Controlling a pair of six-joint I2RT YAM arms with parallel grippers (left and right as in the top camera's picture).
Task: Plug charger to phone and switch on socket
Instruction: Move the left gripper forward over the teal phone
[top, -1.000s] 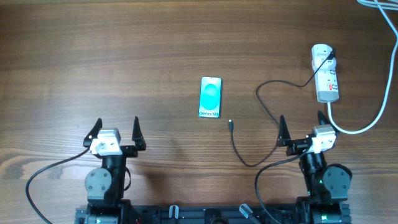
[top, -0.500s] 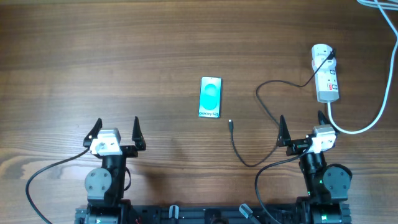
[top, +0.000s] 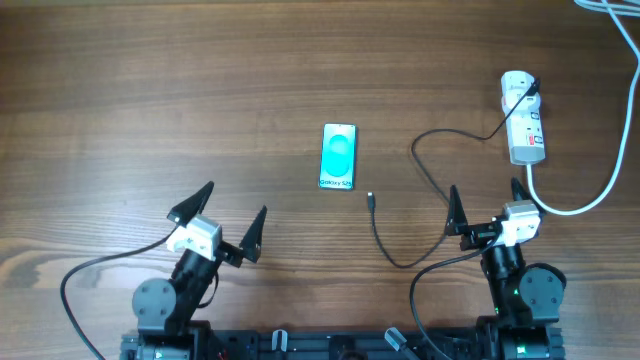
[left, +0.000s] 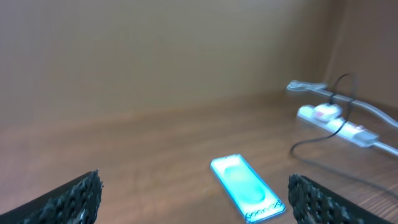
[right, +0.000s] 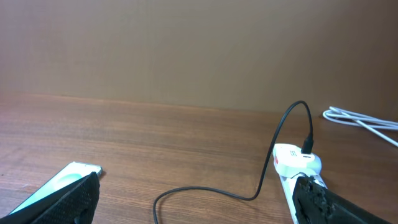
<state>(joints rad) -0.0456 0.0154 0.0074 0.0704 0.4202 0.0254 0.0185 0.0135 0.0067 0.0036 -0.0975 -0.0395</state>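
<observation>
The phone (top: 339, 156) lies flat mid-table with its cyan screen lit; it also shows in the left wrist view (left: 247, 188) and at the left edge of the right wrist view (right: 62, 177). The charger (top: 430, 180), a thin black cable, loops from the socket (top: 523, 130) to its plug tip (top: 371, 200) just right of the phone. The white socket shows in the right wrist view (right: 298, 168) and the left wrist view (left: 336, 123). My left gripper (top: 222, 222) is open, empty, angled toward the phone. My right gripper (top: 487, 210) is open and empty, below the socket.
A thick white cord (top: 600, 190) runs from the socket off the table's right edge. The wooden table (top: 150, 100) fills the view. Both arm bases stand at the front edge.
My left gripper has swung right and turned toward the phone. The right arm, phone, cable and socket have not moved.
</observation>
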